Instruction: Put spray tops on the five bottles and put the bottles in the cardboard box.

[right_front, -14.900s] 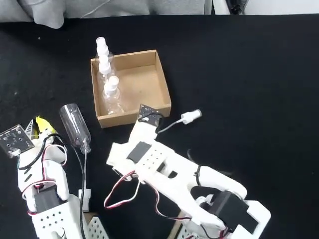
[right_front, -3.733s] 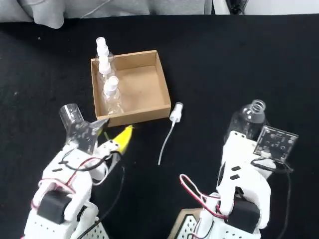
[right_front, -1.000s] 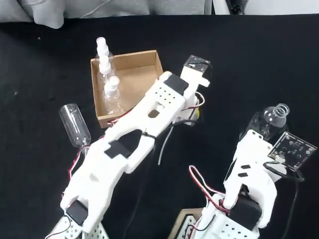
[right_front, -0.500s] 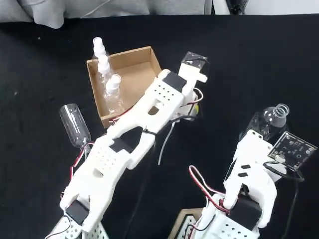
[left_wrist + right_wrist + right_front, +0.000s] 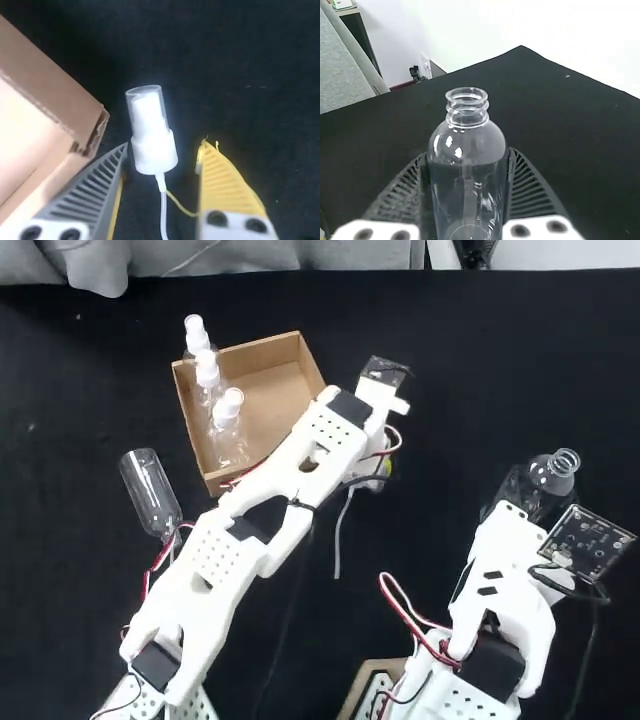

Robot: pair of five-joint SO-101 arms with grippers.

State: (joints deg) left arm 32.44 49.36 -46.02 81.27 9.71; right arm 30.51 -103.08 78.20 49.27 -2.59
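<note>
Three capped bottles [image 5: 213, 400] stand in the cardboard box [image 5: 250, 343], 11 o'clock on the table. Two remain uncapped: open bottle [image 5: 465, 130] clenched upright in my right pincer [image 5: 467, 156], loose bottle [image 5: 150, 495] lying at 9 o'clock. My left pincer [image 5: 162, 147] straddles the spray top [image 5: 147, 130], jaws released. Box corner close at its 9 o'clock, bare cloth toward 3

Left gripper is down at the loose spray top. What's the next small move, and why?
Probably close the left gripper on the spray top: it sits inside the open gripper, by the cardboard box corner, not yet clamped. The right gripper holds an uncapped bottle, ready for it.
</note>
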